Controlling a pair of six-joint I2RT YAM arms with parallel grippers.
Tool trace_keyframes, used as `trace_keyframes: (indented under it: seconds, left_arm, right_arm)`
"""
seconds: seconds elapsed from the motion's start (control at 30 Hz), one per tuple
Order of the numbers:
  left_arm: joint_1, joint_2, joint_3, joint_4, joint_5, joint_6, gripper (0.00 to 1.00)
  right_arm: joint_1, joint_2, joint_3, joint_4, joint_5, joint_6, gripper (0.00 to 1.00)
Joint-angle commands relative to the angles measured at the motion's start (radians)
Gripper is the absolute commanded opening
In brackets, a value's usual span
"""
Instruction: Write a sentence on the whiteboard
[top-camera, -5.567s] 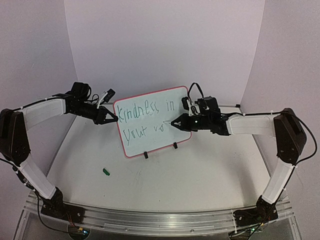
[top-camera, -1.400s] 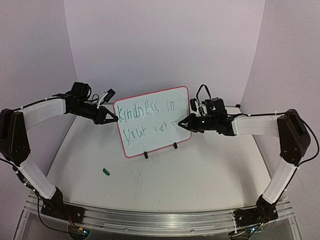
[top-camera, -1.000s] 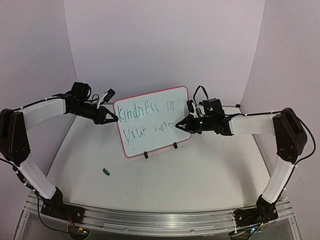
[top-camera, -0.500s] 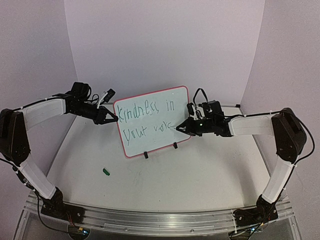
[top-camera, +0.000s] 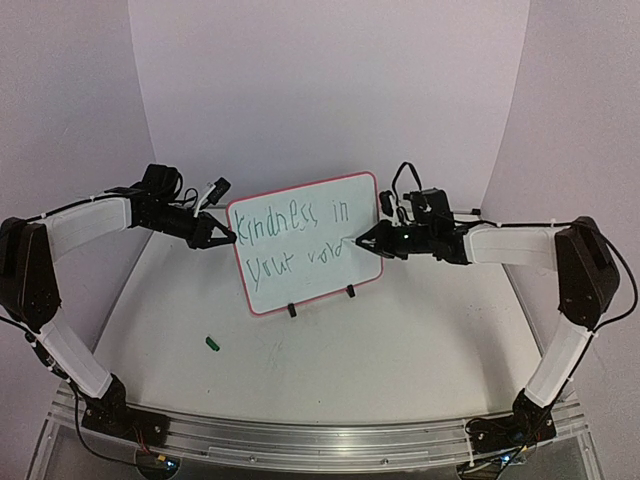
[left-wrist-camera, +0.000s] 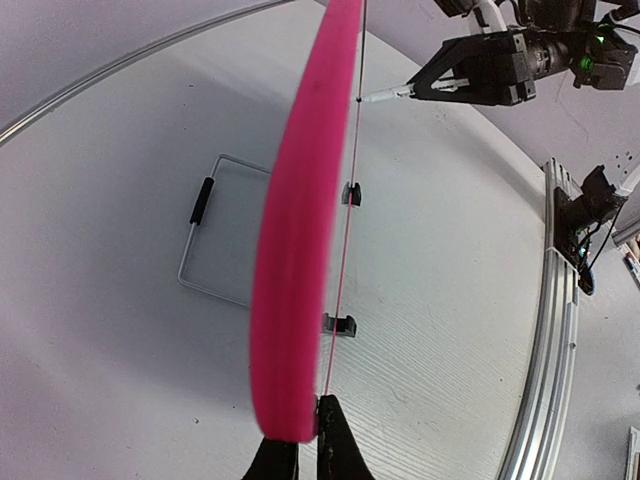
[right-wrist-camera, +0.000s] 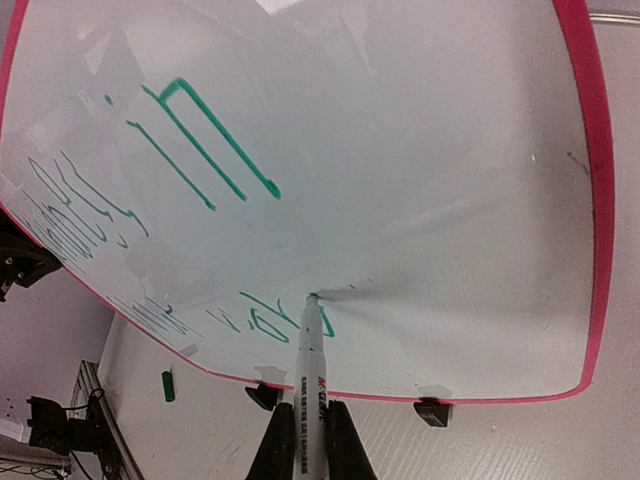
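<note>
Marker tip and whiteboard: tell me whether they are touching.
Touching. The right wrist view shows the marker tip meeting the whiteboard face at the end of the green lettering, with no gap.

Whiteboard (top-camera: 310, 285) — green handwritten sentence (top-camera: 285, 219): top row reads "Kindness in", lower row "your", then a word beginning "vo", rest unclear. Marker (right-wrist-camera: 306, 385) barrel — red brand mark, apparently "M&G"; small black print illegible.

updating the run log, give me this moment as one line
left claw: shut on whiteboard edge | right claw: shut on marker, tip on whiteboard at second row's end | sentence: two green rows
</note>
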Motion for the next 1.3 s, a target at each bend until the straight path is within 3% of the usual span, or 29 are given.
trace_keyframes:
  seconds: [0.0, 0.8, 1.27]
  left_arm:
    - [-0.019, 0.007, 0.010, -0.033, -0.071, 0.032, 0.00]
    - [-0.019, 0.011, 0.010, -0.034, -0.073, 0.032, 0.00]
    - [-0.019, 0.008, 0.010, -0.033, -0.073, 0.034, 0.00]
  right_arm:
    - [-0.012, -0.056, 0.054, 0.020, 0.039, -0.022, 0.00]
    - [-0.013, 0.011, -0.052, 0.051, -0.017, 0.008, 0.00]
    - [-0.013, 0.012, -0.063, 0.050, 0.027, 0.011, 0.00]
